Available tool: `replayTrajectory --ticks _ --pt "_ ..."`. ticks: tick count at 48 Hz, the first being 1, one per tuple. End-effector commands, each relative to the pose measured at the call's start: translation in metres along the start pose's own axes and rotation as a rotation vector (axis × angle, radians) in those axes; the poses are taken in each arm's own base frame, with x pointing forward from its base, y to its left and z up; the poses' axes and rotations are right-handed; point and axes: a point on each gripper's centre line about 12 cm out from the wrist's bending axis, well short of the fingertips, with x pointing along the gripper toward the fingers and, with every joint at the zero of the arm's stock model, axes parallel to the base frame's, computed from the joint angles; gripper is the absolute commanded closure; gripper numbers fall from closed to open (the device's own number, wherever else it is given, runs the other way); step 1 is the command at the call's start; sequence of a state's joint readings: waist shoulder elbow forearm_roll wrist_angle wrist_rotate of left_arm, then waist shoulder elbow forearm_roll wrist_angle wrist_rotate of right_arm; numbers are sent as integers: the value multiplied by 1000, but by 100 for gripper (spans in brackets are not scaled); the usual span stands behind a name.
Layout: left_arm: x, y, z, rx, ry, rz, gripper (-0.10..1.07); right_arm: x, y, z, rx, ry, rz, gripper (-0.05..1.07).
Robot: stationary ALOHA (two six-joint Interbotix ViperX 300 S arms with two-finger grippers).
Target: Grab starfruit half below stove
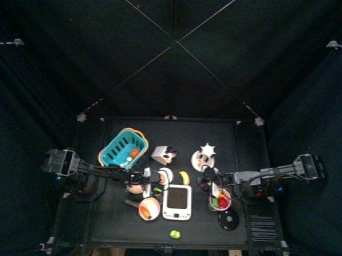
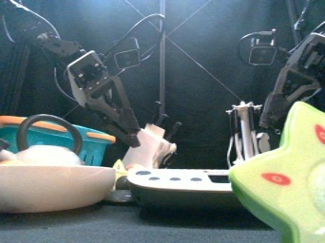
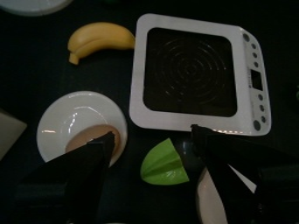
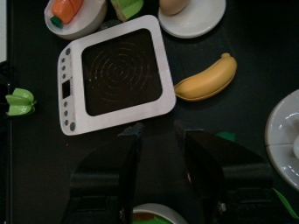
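From above, the tiny yellow-green starfruit half (image 1: 174,234) lies alone on the surface, just below the white single-burner toy stove (image 1: 178,203). In the wrist views, both hands hang open, empty; grasp not begun.

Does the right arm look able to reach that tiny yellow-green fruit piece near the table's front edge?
Probably yes. The starfruit half lies alone on bare table just past the white stove, nothing covering it; the right gripper hangs beside the stove.
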State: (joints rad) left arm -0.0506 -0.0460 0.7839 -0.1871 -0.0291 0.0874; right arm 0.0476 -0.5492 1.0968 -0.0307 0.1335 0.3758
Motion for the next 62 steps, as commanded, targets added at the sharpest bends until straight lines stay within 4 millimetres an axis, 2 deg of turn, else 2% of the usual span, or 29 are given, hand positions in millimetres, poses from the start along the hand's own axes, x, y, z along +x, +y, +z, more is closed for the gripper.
replayTrajectory --ticks 1,9,24,35,41,52,62 --pt "-1 -24 11 86 -44 -51 -4 -1 1 5 3 -16 5 28" --pt "7 -71 17 259 -63 -145 -4 -1 2 5 1 -18 5 28" --pt "46 -121 27 376 -46 -218 -4 -11 -4 8 12 -26 -14 28" --pt "47 -130 42 589 -1 -203 -4 -17 -11 10 35 -53 -31 28" --pt "45 -139 42 712 70 -188 -4 -17 -12 9 36 -50 -32 28" --pt "54 -148 42 904 212 -162 -4 -18 -14 11 41 -58 -40 28" --pt "53 -166 46 1061 223 -229 -3 -18 -15 15 41 -68 -44 28"
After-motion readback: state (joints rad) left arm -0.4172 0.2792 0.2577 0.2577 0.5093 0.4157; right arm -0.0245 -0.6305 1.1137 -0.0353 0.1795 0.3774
